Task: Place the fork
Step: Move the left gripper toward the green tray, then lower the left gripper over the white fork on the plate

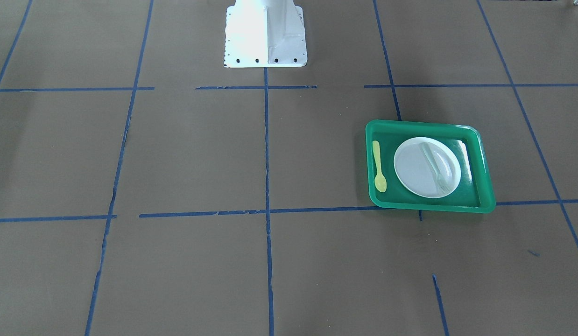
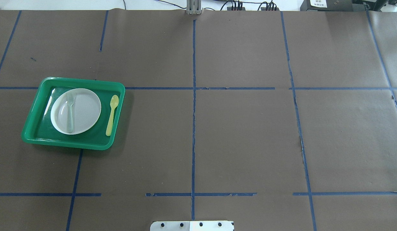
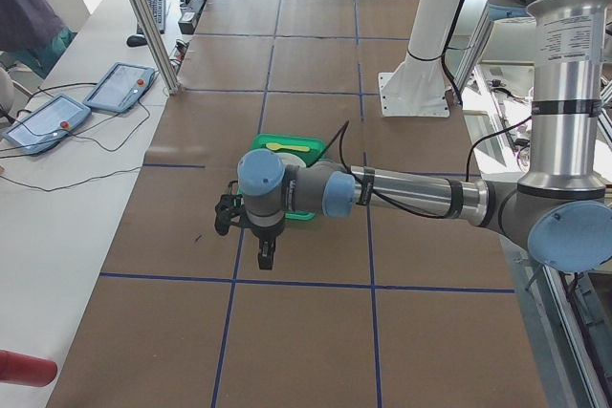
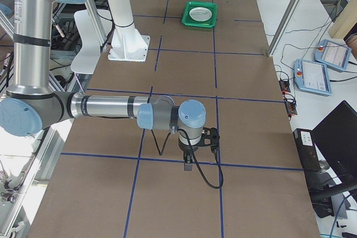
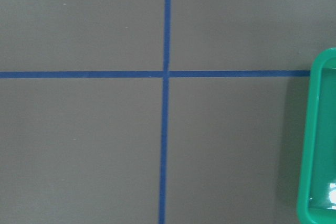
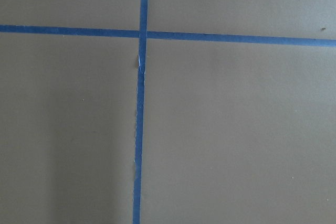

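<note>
The pale translucent fork (image 1: 433, 164) lies on the white plate (image 1: 415, 175) inside the green tray (image 1: 424, 124), tines toward the table's far side. It also shows in the overhead view (image 2: 70, 112) on the plate (image 2: 86, 110) in the tray (image 2: 83, 80). My left gripper (image 3: 266, 257) hangs above the table beside the tray, near its outer end. My right gripper (image 4: 188, 165) hangs over bare table far from the tray. Both show only in the side views, so I cannot tell whether they are open or shut.
A yellow spoon (image 1: 378, 168) lies in the tray beside the plate, and shows in the overhead view (image 2: 112, 115). The tray's rim (image 5: 317, 140) is at the left wrist view's right edge. Blue tape lines cross the brown table. A white stand is at the middle of the table's near edge.
</note>
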Available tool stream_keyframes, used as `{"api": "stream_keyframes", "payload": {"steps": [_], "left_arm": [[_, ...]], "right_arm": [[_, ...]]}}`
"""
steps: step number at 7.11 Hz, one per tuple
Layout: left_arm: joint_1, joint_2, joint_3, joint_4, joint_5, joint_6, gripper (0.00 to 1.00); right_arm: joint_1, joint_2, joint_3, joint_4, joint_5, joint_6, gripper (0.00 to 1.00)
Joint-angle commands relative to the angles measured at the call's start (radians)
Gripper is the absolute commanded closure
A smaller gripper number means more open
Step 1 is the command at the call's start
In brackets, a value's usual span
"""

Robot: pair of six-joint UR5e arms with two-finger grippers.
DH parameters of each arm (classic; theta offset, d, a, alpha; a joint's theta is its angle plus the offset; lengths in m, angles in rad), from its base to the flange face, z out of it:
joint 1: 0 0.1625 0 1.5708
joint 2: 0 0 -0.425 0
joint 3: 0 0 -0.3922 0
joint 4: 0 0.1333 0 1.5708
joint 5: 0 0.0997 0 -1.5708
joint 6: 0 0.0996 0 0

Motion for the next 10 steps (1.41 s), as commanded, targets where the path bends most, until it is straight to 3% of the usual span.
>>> {"api": "stream_keyframes", "payload": {"steps": [1, 4, 6, 8, 10], "left_arm": [[0.235, -0.044, -0.047, -0.180, 0.015, -0.420, 0.00], [0.387, -0.158, -0.017, -0.188, 0.119, -0.528, 0.00], [0.470, -0.266, 0.087, -0.184, 0.171, -0.618, 0.00], [0.534, -0.260, 0.100, -0.220, 0.277, -0.697, 0.00], [0.571, -0.192, 0.117, -0.341, 0.292, -0.711, 0.00]], "right_arm": [[0.000, 0.000, -0.001, 0.000, 0.000, 0.000, 0.00], [0.000, 0.000, -0.001, 0.000, 0.000, 0.000, 0.00], [0.000, 0.000, -0.001, 0.000, 0.000, 0.002, 0.00], [0.000, 0.000, 0.000, 0.000, 0.000, 0.000, 0.00], [0.000, 0.000, -0.001, 0.000, 0.000, 0.002, 0.00]]}}
